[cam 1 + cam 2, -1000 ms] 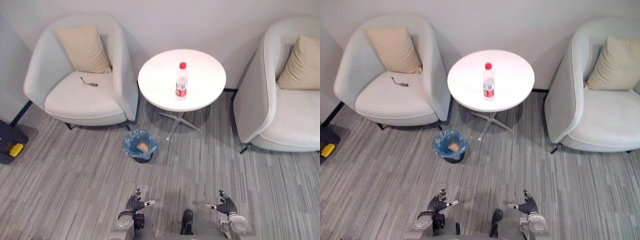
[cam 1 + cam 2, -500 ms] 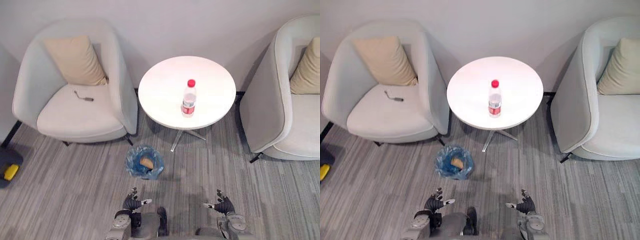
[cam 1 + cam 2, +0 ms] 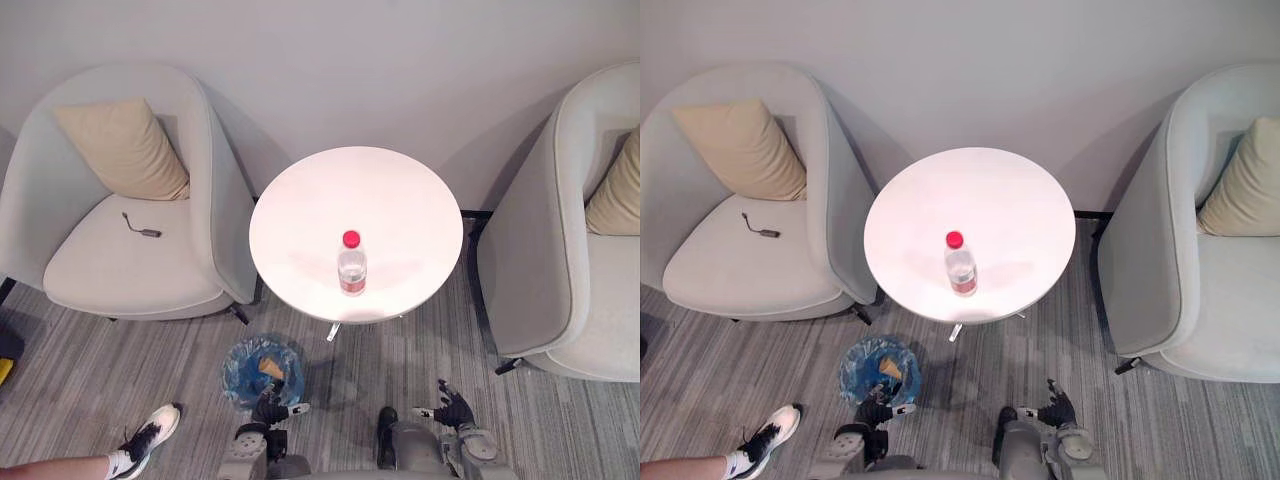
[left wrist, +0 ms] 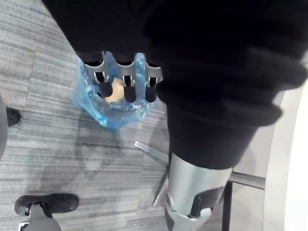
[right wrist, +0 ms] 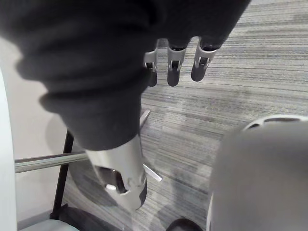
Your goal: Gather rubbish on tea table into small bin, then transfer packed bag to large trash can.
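A clear plastic bottle (image 3: 351,263) with a red cap stands upright near the front of the round white tea table (image 3: 380,190). On the floor at the table's front left sits the small bin (image 3: 262,368), lined with a blue bag (image 4: 108,108) and holding a brown scrap (image 4: 114,90). My left hand (image 3: 272,408) hangs low just in front of the bin, open, its fingers (image 4: 127,86) relaxed and empty. Low on the other side, my right hand (image 3: 452,410) is open too, fingers (image 5: 173,67) spread over the carpet.
A pale armchair (image 3: 120,250) with a tan cushion (image 3: 125,150) and a small dark cable (image 3: 140,228) stands to the left of the table. Another armchair (image 3: 570,280) stands to the right. A person's leg and white shoe (image 3: 145,437) lie at the lower left, near the bin.
The whole picture has shifted: the camera has come closer to the table and bin. A person's shoe has entered at lower left. Both hands stay low and open.
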You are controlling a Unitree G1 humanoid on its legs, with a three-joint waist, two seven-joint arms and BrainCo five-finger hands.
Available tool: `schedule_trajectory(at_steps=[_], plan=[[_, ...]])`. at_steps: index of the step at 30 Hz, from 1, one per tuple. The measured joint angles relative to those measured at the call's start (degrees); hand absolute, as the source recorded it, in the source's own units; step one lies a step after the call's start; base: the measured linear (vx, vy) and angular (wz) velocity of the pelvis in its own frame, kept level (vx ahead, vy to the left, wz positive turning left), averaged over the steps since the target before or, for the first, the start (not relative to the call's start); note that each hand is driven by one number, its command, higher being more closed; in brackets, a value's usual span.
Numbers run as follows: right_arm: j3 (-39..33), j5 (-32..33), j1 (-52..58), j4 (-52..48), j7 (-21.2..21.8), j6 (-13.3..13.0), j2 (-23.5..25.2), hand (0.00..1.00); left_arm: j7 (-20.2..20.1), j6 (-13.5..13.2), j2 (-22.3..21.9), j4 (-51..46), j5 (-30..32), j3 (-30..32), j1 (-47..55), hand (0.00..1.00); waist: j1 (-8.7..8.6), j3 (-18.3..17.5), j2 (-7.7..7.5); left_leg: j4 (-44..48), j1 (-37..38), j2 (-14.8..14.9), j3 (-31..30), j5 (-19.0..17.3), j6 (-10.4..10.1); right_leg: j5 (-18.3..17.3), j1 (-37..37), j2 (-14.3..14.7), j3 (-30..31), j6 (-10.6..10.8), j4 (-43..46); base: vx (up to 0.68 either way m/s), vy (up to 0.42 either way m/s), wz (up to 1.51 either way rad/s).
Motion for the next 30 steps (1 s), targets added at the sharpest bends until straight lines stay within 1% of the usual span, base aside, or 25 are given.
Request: schedule_trajectory(at_steps=[1,2,3,4,5,6,7,8,10,12,15,19,21,22,25,27,30], plan=[[-0.1,0.2,0.4,0.4,0.0,0.0,-0.1,0.0,0.0,0.0,-0.2,0.0,0.0,0.0,-0.3,0.0,0.32,0.5,-0.12,7.6,-2.8,0.5,-0.2,1.6,-2.8,0.2,4.0,0.3,-1.4,-0.3,-3.2,0.22,-0.159,0.75],[-0.1,0.4,0.7,0.5,0.0,0.0,-0.2,0.0,0.0,0.0,-0.2,0.0,0.0,0.0,-0.3,0.0,0.51,0.6,-0.21,11.3,-4.4,0.9,0.1,2.2,-3.6,0.3,5.6,0.4,-2.0,-0.5,-4.4,0.16,-0.107,0.53],[-0.1,0.9,1.1,0.5,-0.1,0.0,-0.3,0.0,0.0,0.0,-0.2,0.0,0.0,0.0,-0.3,0.0,1.15,0.7,-0.46,15.7,-6.5,1.9,1.4,1.5,-2.8,0.4,7.9,0.6,-3.2,-0.6,-6.1,0.11,-0.041,0.38],[-0.4,1.7,1.2,0.5,-0.2,-0.1,-0.6,0.0,0.0,0.0,-0.2,-0.1,0.0,0.0,-0.2,0.0,1.54,0.6,-0.21,15.6,-8.4,2.0,3.7,0.8,-1.3,0.4,9.3,0.5,-3.9,-0.6,-7.2,0.13,-0.032,0.32],[-1.0,1.8,1.0,0.5,-0.2,-0.1,-0.6,0.0,0.0,0.0,-0.2,-0.1,0.0,0.0,-0.2,0.0,1.76,0.5,0.2,13.6,-9.6,1.9,5.4,0.3,-0.4,0.4,9.7,0.4,-4.3,-0.6,-7.6,0.09,0.011,0.24],[-1.0,1.9,1.0,0.5,-0.2,-0.1,-0.6,0.0,0.0,0.0,-0.1,-0.1,0.0,0.0,-0.2,0.0,1.71,0.6,0.52,11.3,-10.2,1.8,6.3,0.3,-0.4,0.4,10.0,0.4,-4.6,-0.6,-7.7,0.06,0.063,0.17],[-1.1,2.2,1.0,0.6,-0.2,0.0,-0.8,0.0,0.0,0.0,0.2,0.0,0.0,0.0,-0.1,0.0,1.72,0.6,0.84,7.0,-10.3,1.7,8.4,0.9,1.0,0.3,10.2,0.7,-4.7,0.0,-7.6,0.09,0.103,0.28],[-1.0,2.2,1.2,0.5,-0.2,0.0,0.0,0.0,0.0,0.1,0.7,0.0,0.0,-0.1,0.0,0.0,1.73,0.2,0.81,2.4,-8.6,0.5,8.1,1.0,1.4,0.8,10.1,0.7,-4.6,0.9,-8.4,0.09,0.099,0.29],[-1.0,2.2,1.1,0.6,-0.2,0.0,0.7,0.0,0.0,0.0,0.9,0.2,0.0,-0.1,-0.7,0.0,2.0,0.4,0.16,-2.9,-6.5,-0.7,7.5,1.3,1.9,1.4,10.0,0.5,-4.7,1.5,-10.1,0.05,0.078,0.26],[-1.0,2.2,0.9,1.0,-0.2,0.0,0.9,0.0,0.0,0.1,1.1,0.6,0.0,-0.2,-0.5,0.0,2.02,0.5,-0.17,-5.0,-5.9,-1.5,6.9,2.0,2.9,2.0,10.3,0.2,-4.5,1.7,-11.0,0.02,0.082,0.19],[-1.0,2.1,1.0,1.5,-0.3,0.0,1.0,0.0,0.0,0.1,1.3,1.7,0.1,-0.2,0.0,0.0,1.95,0.4,-0.24,-7.0,-3.7,-2.4,6.5,3.1,4.0,3.0,12.5,0.0,-3.2,1.8,-13.1,0.01,0.043,0.06],[-1.1,1.6,1.0,2.2,-0.2,0.0,1.2,0.0,-0.2,0.1,1.5,2.1,0.2,-0.2,-0.1,0.0,1.65,0.1,-0.17,-14.3,-1.4,-2.9,6.0,5.7,4.2,4.7,13.0,0.4,-3.0,1.9,-15.9,-0.07,-0.005,0.01],[-1.1,1.6,1.0,2.2,-0.2,0.0,1.1,0.0,-0.5,0.1,1.4,2.8,0.2,-0.2,0.0,0.0,1.65,0.1,-0.17,-16.8,-0.6,-2.8,4.7,6.0,4.0,5.6,13.0,0.9,-3.0,1.8,-17.0,-0.07,-0.012,0.01],[-1.0,1.5,1.1,2.2,-0.3,0.0,1.3,0.0,-0.7,0.1,1.6,2.8,0.2,-0.2,0.0,0.0,1.7,-0.2,-0.69,-18.0,-0.4,-2.9,4.6,6.8,4.0,6.0,13.0,0.9,-3.0,1.8,-17.5,-0.08,-0.005,0.01],[-1.0,0.5,1.5,2.1,-0.5,0.0,1.8,0.0,-0.9,0.1,2.4,2.8,0.2,-0.2,0.7,0.0,1.78,-1.8,-1.8,-19.4,-0.2,-3.0,4.4,7.4,4.1,6.4,12.9,0.9,-2.9,2.1,-18.3,-0.06,0.008,0.01],[-0.9,-0.3,1.9,2.0,-0.5,0.0,1.9,0.0,-0.9,0.1,2.6,2.8,0.2,-0.2,1.3,0.0,1.78,-2.8,-2.21,-19.7,-0.2,-3.1,4.2,7.4,4.0,6.5,13.0,0.9,-2.8,2.2,-18.6,0.0,0.0,0.0],[-0.7,-1.4,3.0,-0.8,-1.6,-0.1,1.9,0.0,-0.8,0.1,2.8,2.8,0.6,-0.2,2.1,0.0,1.72,-3.5,-2.33,-21.4,0.8,-3.2,4.0,8.4,3.9,6.5,13.1,1.0,-2.9,2.1,-18.7,0.02,0.002,0.0]])
